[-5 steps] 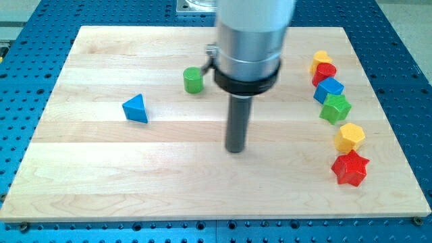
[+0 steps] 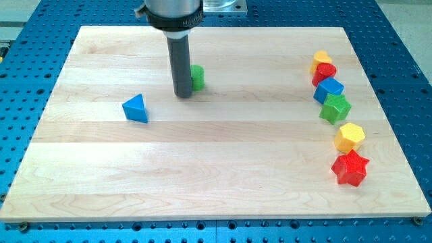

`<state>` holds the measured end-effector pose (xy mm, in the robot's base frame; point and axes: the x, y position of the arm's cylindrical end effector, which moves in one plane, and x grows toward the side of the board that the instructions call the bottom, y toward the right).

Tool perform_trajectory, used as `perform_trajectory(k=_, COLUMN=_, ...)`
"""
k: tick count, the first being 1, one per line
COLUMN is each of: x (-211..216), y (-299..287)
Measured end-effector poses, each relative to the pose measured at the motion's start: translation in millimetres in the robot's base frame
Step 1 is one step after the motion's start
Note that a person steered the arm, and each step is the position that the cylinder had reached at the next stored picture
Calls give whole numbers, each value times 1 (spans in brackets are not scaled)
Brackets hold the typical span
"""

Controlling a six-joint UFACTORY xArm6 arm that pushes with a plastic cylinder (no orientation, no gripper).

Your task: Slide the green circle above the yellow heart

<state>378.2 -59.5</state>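
At the lower right of the frame, a red star (image 2: 350, 168) sits nearest the wooden desk's (image 2: 202, 182) front edge, with a yellow hexagon-like block (image 2: 349, 137) just behind it. Farther up the right side, a green block (image 2: 335, 108), a blue block (image 2: 329, 89), a red block (image 2: 325, 73) and a yellow block (image 2: 320, 60), taken here to be the heart, run in a tight curving chain, each touching or nearly touching the next. At mid-left, a blue triangle (image 2: 136, 108) stands alone, well apart from everything.

Toward the upper centre, my tip (image 2: 183, 94) rests on the desk at the left flank of the green circle (image 2: 196, 77), touching or just short of it; the rod hides the circle's left side. There is no pincer on this arm, only the bare rod, so nothing is held.

The circle lies well apart from the heart, across open board. The likely trouble: a round block pushed off-centre may roll off the tip and veer toward the frame's top or bottom. A second hazard waits at the far end, where an overlong push could ram the crowded chain and knock the heart or red block out of place. The strip above the heart also looks narrow, so the circle could slip off the desk.
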Motion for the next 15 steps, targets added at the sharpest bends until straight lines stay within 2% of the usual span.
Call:
perform_trajectory(k=2, x=-19, y=7)
perform_trajectory(k=3, x=-29, y=44)
perform_trajectory(k=4, x=-61, y=93)
perform_trajectory(k=5, x=-78, y=92)
perform_trajectory(k=6, x=-75, y=39)
perform_trajectory(k=7, x=-83, y=24)
perform_trajectory(k=8, x=-118, y=76)
perform_trajectory(k=9, x=-121, y=133)
perform_trajectory(k=10, x=-120, y=147)
perform_trajectory(k=12, x=-108, y=106)
perform_trajectory(k=13, x=-85, y=147)
perform_trajectory(k=15, x=-85, y=214)
